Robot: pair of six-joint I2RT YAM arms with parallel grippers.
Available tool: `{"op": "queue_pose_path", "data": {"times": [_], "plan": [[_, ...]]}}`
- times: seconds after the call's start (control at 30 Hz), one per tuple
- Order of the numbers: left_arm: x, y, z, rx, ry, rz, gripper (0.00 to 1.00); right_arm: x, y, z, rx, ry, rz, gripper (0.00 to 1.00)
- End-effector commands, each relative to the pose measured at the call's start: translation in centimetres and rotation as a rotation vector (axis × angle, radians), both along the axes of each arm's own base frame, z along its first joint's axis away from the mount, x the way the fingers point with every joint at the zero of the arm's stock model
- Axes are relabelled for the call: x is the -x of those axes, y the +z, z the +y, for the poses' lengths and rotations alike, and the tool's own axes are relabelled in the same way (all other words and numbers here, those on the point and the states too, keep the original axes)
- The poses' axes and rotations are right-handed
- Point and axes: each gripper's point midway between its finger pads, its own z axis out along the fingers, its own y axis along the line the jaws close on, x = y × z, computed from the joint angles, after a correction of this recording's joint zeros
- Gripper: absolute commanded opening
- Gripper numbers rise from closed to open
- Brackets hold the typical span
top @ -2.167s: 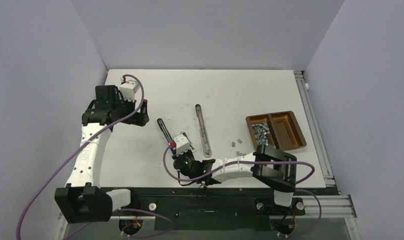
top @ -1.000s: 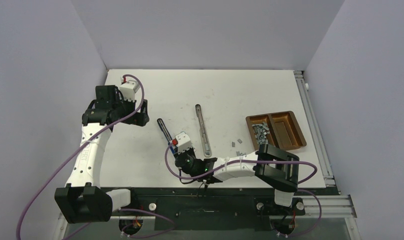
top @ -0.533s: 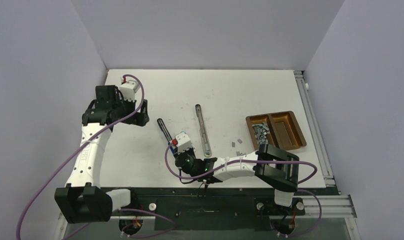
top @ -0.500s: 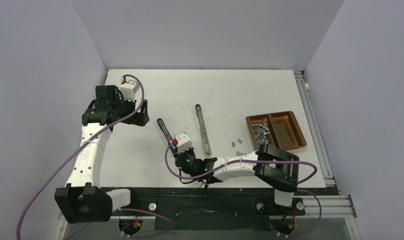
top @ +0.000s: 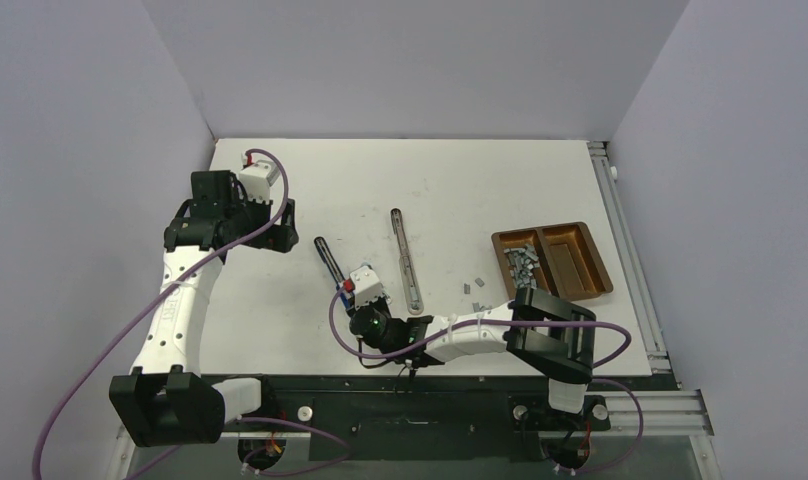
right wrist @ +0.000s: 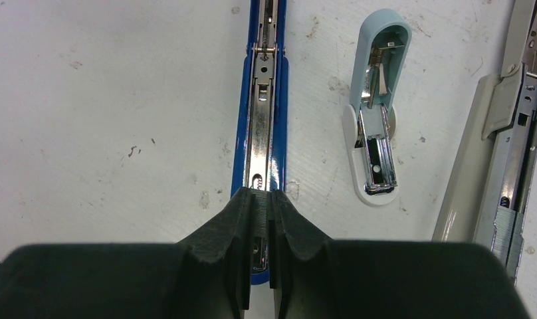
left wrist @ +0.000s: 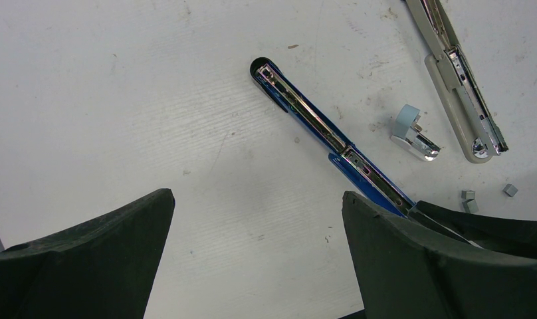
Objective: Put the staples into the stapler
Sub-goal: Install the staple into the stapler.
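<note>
A blue stapler (right wrist: 262, 119) lies opened flat on the white table, its chrome channel facing up; it also shows as the blue stapler (top: 332, 265) left of centre. My right gripper (right wrist: 260, 196) is shut, its tips over the near end of that channel, and something seems to be held between them. From above, the right gripper (top: 347, 296) sits at the stapler's near end. The staples (top: 520, 262) lie heaped in a brown tray (top: 580, 262) at the right. My left gripper (left wrist: 256, 195) is open and empty above bare table, left of the blue stapler (left wrist: 319, 126).
A small pale blue stapler (right wrist: 375, 113) lies open just right of the blue one. A long grey stapler (top: 407, 260) lies open further right. A few loose staple pieces (top: 472, 287) sit between it and the tray.
The right wrist has hardly moved since the oldest frame. Over the last second nothing has visibly moved.
</note>
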Motion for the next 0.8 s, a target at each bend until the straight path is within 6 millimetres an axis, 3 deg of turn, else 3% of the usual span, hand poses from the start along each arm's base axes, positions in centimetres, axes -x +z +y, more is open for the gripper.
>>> {"op": "queue_pose_path", "data": {"times": [0.0, 0.77], "plan": [[-0.37, 2.47, -0.18, -0.005, -0.012, -0.075, 0.96, -0.28, 0.71, 0.76, -0.042, -0.008, -0.002, 0.09], [-0.43, 2.60, -0.29, -0.001, -0.014, -0.079, 0.96, -0.27, -0.18, 0.44, -0.023, -0.011, 0.002, 0.09]]}}
